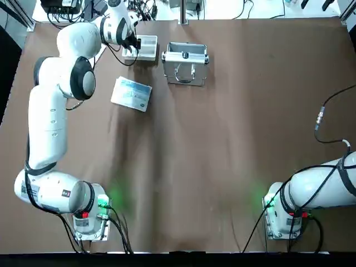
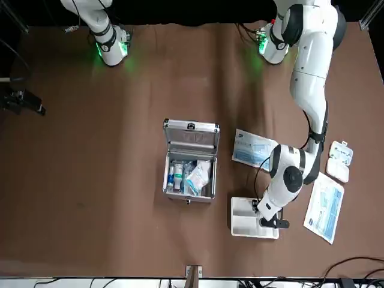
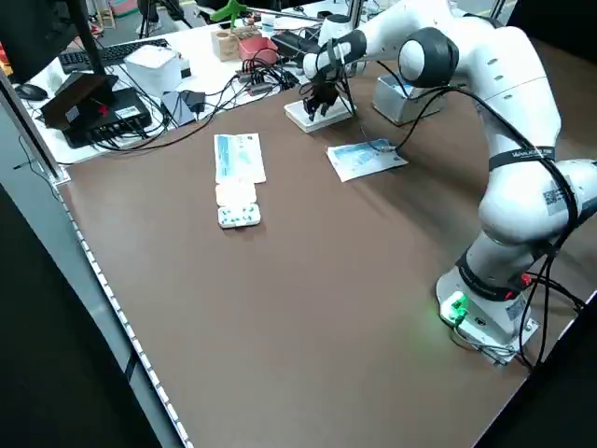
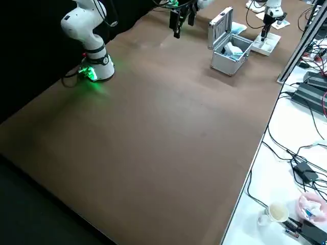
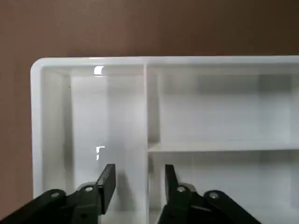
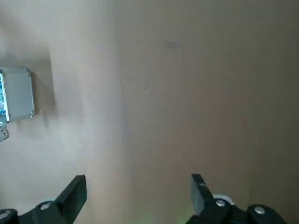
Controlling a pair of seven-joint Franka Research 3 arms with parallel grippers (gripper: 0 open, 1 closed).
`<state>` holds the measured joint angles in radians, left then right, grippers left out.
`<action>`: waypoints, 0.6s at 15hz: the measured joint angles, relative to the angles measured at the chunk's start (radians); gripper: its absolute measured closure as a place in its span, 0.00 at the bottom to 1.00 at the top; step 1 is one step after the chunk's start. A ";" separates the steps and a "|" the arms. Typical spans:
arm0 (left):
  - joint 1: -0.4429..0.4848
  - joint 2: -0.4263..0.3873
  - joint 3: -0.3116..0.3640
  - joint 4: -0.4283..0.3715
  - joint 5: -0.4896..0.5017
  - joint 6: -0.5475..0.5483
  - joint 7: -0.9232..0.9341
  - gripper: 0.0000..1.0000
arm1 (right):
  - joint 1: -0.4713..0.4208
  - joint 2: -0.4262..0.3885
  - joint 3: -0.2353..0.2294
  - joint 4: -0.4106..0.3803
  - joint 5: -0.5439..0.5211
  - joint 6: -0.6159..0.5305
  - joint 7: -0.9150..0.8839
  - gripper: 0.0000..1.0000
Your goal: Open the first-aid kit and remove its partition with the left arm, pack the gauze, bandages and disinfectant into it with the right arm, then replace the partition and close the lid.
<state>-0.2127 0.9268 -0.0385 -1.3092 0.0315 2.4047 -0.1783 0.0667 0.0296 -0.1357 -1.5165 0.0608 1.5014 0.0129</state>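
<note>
White plastic partition [image 5: 187, 107], rect. compartments, left pincer [image 5: 138, 179] astride divider.

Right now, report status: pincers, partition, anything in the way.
Left pincer open, astride the divider of the partition on the table beside the open kit. Right pincer open, idle. Nothing obstructing.

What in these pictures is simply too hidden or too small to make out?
- What lies inside the first-aid kit: front view shows small items, too small to identify; in the top view its raised lid covers them.
- Right arm: cut off by the top view's edge.
- Print on the flat packs: too small.
</note>
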 joint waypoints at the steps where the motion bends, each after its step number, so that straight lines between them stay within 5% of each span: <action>1: 0.000 0.000 0.000 0.001 0.000 0.000 0.000 0.51 | 0.003 -0.002 0.000 0.004 0.000 -0.003 0.007 0.01; 9: 0.000 0.000 0.000 0.001 0.000 0.000 -0.003 0.65 | 0.006 -0.002 0.011 0.007 0.000 -0.003 0.036 0.01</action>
<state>-0.2128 0.9269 -0.0385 -1.3080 0.0315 2.4047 -0.1809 0.0726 0.0272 -0.1252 -1.5095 0.0608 1.4985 0.0489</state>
